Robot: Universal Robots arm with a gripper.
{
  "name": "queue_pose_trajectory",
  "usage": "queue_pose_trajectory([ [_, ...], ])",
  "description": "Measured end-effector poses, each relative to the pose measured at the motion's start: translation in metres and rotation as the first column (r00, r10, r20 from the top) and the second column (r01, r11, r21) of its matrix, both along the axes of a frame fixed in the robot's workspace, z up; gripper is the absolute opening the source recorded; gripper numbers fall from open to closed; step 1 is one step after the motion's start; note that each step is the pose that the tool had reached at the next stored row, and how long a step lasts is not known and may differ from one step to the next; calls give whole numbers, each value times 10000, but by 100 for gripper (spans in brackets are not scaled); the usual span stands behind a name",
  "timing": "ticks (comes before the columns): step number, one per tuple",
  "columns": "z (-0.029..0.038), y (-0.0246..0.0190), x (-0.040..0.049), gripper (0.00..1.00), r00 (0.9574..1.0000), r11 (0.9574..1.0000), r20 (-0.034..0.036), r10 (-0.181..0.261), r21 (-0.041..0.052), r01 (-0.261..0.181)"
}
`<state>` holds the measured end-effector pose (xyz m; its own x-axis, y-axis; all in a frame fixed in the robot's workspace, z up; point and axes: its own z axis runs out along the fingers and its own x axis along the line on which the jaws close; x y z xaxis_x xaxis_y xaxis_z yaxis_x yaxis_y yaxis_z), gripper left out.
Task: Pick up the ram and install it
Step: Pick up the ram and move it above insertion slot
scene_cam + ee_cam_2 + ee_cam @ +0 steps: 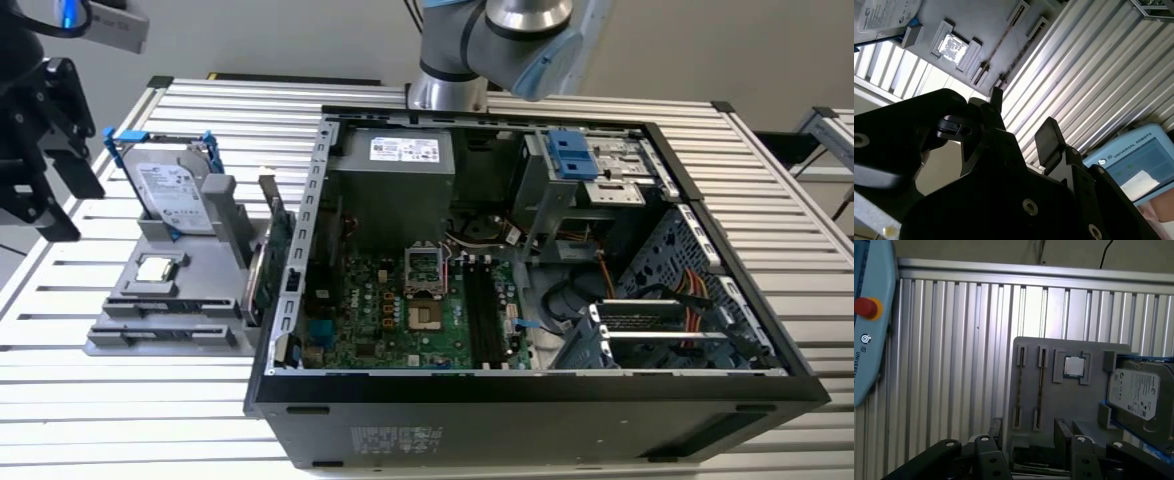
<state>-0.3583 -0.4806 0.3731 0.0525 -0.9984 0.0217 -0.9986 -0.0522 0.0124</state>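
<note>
Ram (pixel 1040 390) stood on its long edge in a slot of the grey holder tray (pixel 1069 405), just beside the square processor chip (pixel 1074 366), with the hard drive (pixel 1136 392) further along the same tray. It had not yet been lifted. The gripper (pixel 1029 432) hung above the tray without touching it, jaws spread wide and nothing held between them. Its two fingers (pixel 996 430) sat either side of the line the stick ran along, so the opening seemed already turned across the thin faces.

By my reading the step in hand was the approach to the pick. A grasp would call for centring over the stick, coming straight down so the jaws straddled its top edge, and keeping clear of the neighbouring slot. In the exterior view the open computer case (pixel 534 385) lay just beside the tray, to the exterior view's right. Its long black memory slots (pixel 483 312) looked unfilled, as far as I could tell
</note>
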Motion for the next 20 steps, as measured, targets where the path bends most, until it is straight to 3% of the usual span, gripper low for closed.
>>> queue_pose_trajectory([
  [20,-110,0,0,100,9992,9992,0,-399,-1,399],
])
